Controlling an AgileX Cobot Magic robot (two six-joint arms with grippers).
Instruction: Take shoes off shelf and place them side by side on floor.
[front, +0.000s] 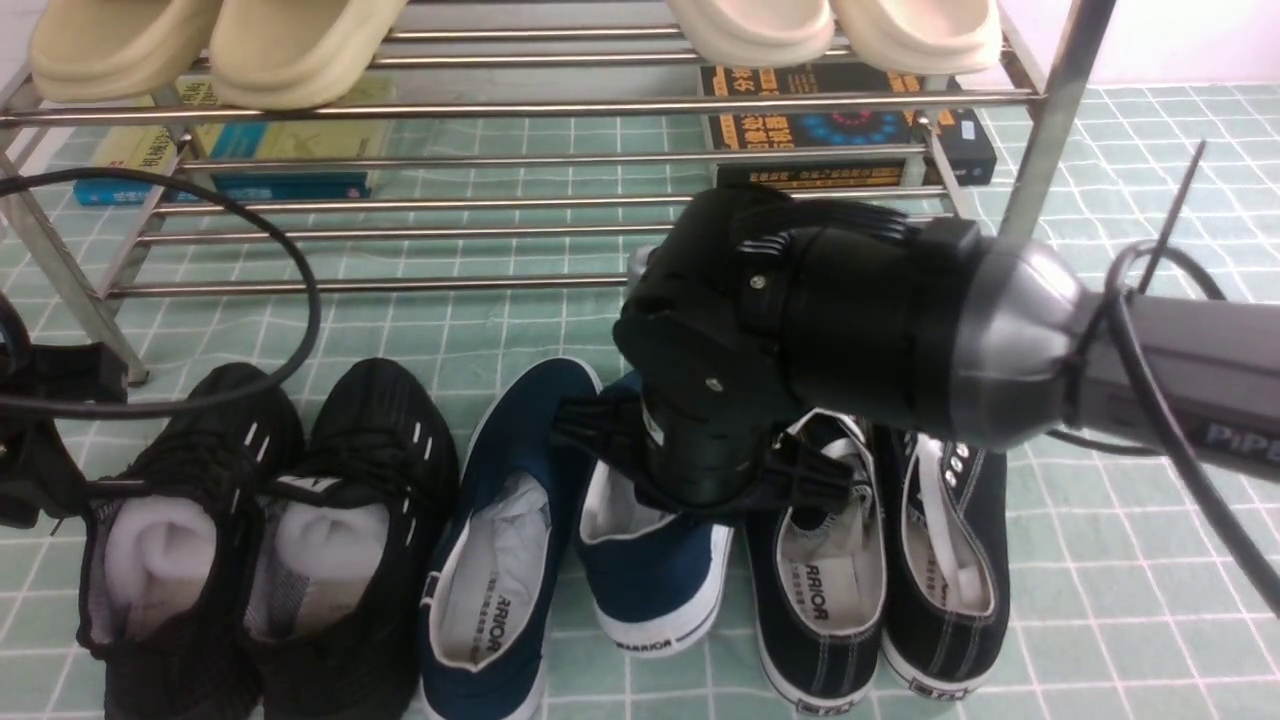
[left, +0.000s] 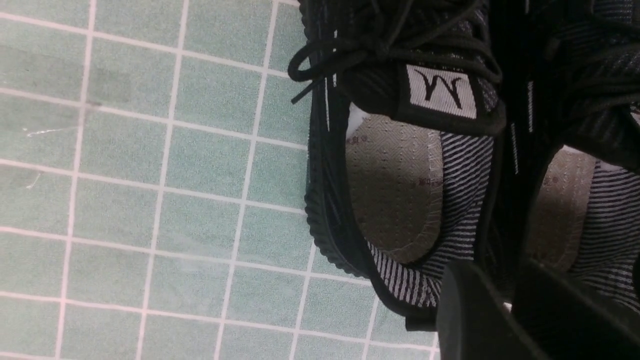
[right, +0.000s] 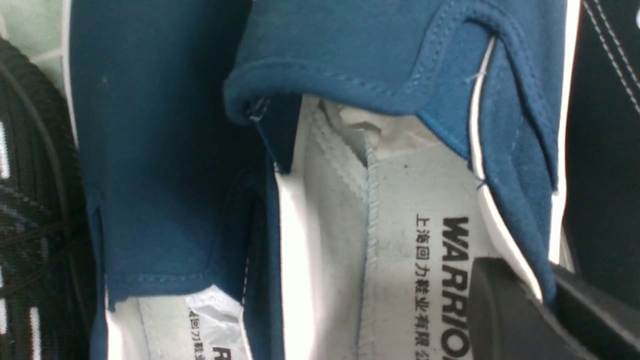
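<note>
R gripper (right: 547, 292) was clamped on navy slip-on's (front: 655, 565) side wall, on floor (front: 1100, 560) beside its mate (front: 500, 570); L gripper's (left: 505, 312) state unclear.

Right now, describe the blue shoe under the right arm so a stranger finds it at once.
Before the shelf, six shoes stand in a row on the floor. The shoe is fourth from the robot's left. It is blue like its twin, but it alone borders the white-laced sneaker and shows WARRIOR on its heel.
</note>
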